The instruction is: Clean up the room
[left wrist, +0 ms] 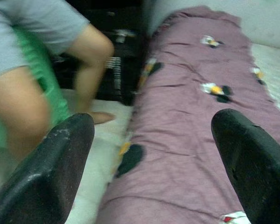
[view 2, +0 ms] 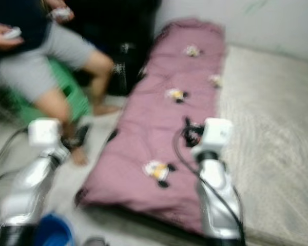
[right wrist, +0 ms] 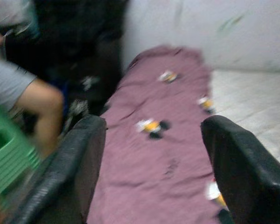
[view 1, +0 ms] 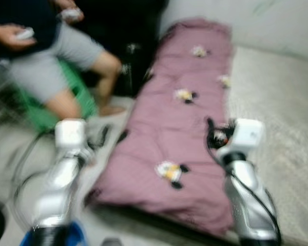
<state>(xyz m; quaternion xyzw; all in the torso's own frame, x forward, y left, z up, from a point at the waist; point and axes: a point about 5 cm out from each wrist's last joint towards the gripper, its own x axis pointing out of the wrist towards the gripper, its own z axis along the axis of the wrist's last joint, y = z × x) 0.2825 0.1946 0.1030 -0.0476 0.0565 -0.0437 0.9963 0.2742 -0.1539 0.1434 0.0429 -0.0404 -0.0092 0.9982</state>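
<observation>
A mauve blanket (view 1: 179,118) printed with small yellow and black figures lies folded along the left side of a pale mattress (view 1: 277,123). My left arm (view 1: 61,174) reaches forward beside the bed's left edge, over the floor. My right arm (view 1: 241,169) is over the blanket's right edge. The left gripper (left wrist: 151,158) is open, with the blanket's left border and the floor between its fingers. The right gripper (right wrist: 151,163) is open and empty too, facing along the blanket. The head views are blurred.
A person in grey shorts (view 1: 46,56) sits on a green stool (view 1: 72,97) at the left, a bare foot (view 1: 110,109) on the floor near the bed. Dark clutter (view 1: 128,51) stands behind the legs. A blue round object (view 2: 54,233) lies by my left arm. A white wall (view 1: 277,20) backs the mattress.
</observation>
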